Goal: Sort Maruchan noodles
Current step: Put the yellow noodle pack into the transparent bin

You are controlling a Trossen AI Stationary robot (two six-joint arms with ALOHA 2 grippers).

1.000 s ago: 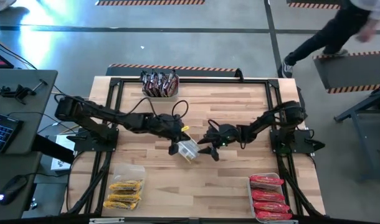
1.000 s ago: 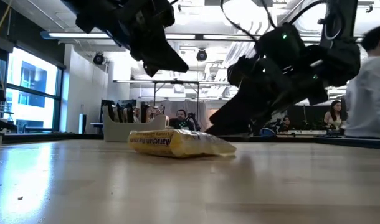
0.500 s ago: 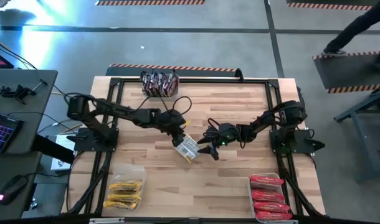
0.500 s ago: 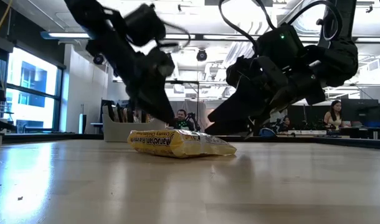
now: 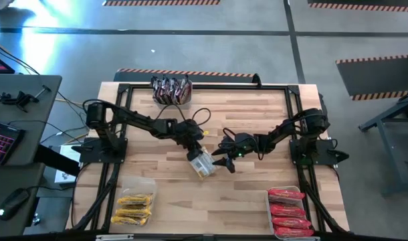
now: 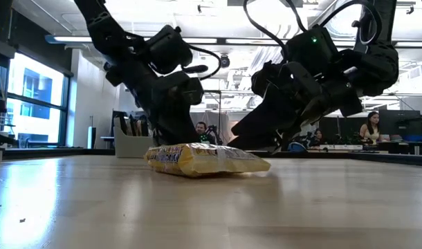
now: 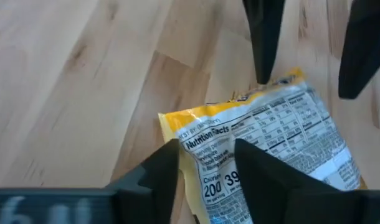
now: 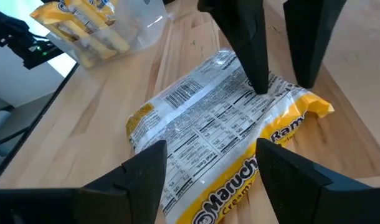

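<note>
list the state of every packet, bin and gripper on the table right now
yellow packet: lying flat mid-table, label side up, not in a bin
left gripper: open, fingers down at the packet's edge
right gripper: open, low beside the packet
yellow bin: holds yellow packets, near left corner
red bin: holds a row of red packets, near right corner
dark bin: holds dark packets standing on edge, far side

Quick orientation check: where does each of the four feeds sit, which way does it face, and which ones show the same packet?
High: overhead, straight down; both arms, left gripper, right gripper, yellow packet.
Low: table height, level across; both arms above the packet.
Left wrist: past its own fingers onto the packet.
Right wrist: past its own fingers; the packet, yellow bin beyond.
All four share the packet.
</note>
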